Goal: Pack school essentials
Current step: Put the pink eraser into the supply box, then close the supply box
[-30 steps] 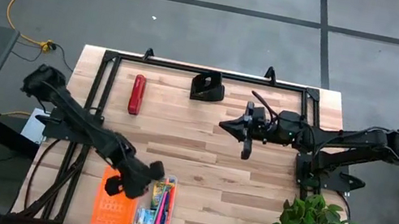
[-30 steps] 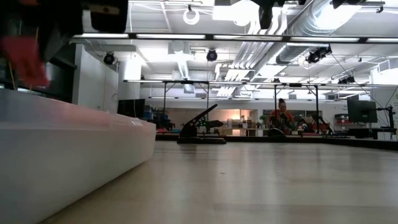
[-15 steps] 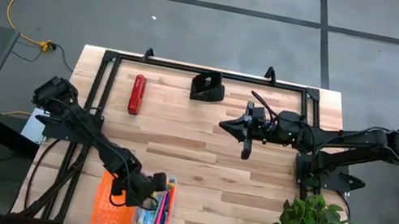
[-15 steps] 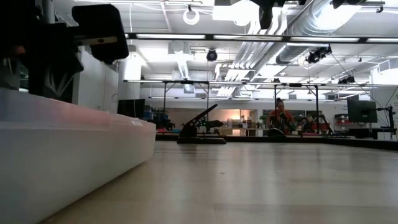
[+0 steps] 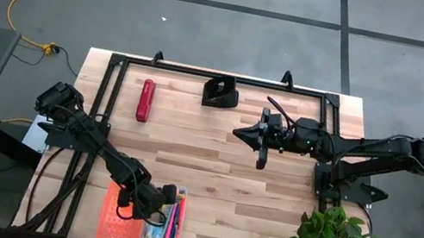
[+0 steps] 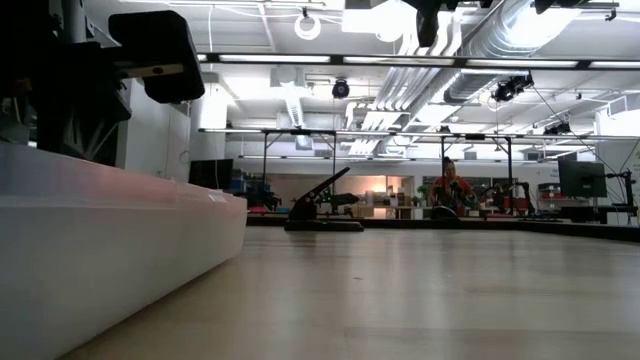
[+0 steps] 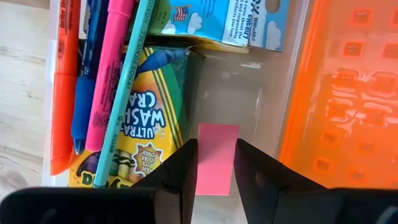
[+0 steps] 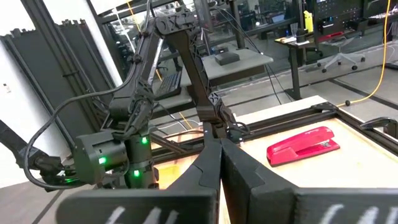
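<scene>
From your overhead camera, the left gripper (image 5: 152, 202) covers part of the clear bin (image 5: 174, 237) at the table's near edge, so you cannot read the bin's contents there. The low view gives only the bin's white wall (image 6: 120, 250) and dark arm parts above it.

Your left wrist view settles it: the gripper's fingers (image 7: 180, 171) are clamped on the pink eraser (image 7: 216, 158), held over the bare part of the bin, between the crayon box (image 7: 146, 118) and the orange lid (image 7: 345, 93) beside the bin. The blue-and-white box (image 7: 239, 22) is cut off by the frame edge. The pens (image 7: 99, 74) lie along the crayon box, ends out of frame.

Left arm reaches from the table's left edge, bent down over the bin.

The right gripper (image 5: 262, 157) hangs mid-table, fingers pressed together, empty. The red stapler (image 5: 145, 99) and the black block (image 5: 221, 93) sit at the far side.
</scene>
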`<state>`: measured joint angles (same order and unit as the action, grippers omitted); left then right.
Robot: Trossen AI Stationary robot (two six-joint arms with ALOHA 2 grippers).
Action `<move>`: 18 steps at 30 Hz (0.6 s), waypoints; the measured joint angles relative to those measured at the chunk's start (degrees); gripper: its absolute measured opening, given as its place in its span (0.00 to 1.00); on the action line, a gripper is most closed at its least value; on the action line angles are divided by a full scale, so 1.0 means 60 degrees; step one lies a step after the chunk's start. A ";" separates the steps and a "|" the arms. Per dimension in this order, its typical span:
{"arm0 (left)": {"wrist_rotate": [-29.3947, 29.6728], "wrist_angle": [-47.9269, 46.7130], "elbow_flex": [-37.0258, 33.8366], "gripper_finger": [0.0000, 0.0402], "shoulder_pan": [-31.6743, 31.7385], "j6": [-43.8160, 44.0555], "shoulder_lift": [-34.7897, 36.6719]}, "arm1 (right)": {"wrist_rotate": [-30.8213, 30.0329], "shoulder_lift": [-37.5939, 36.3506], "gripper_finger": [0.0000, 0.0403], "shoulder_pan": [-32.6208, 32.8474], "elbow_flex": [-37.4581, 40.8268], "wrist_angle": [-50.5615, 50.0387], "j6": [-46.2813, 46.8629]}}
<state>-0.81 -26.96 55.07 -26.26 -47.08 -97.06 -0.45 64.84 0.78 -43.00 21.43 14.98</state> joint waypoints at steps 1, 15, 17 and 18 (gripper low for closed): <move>-0.0002 0.0000 0.0000 0.22 0.0000 -0.0015 -0.0003 | 0.0000 0.0000 0.00 0.0000 0.0000 0.0000 0.0000; 0.0013 -0.0050 0.0000 0.31 0.0069 -0.0011 0.0052 | 0.0000 0.0000 0.00 0.0000 0.0000 0.0000 0.0098; 0.0033 0.0007 0.0000 0.34 0.0069 -0.0013 0.0088 | 0.0000 0.0000 0.00 0.0000 0.0000 0.0000 0.0098; 0.0113 0.0002 0.0000 0.36 0.0069 -0.0012 0.0095 | 0.0000 0.0000 0.00 0.0000 0.0000 0.0000 0.0098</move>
<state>-0.13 -26.95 55.07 -25.85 -47.15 -96.49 -0.45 64.84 0.78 -43.00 21.43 15.57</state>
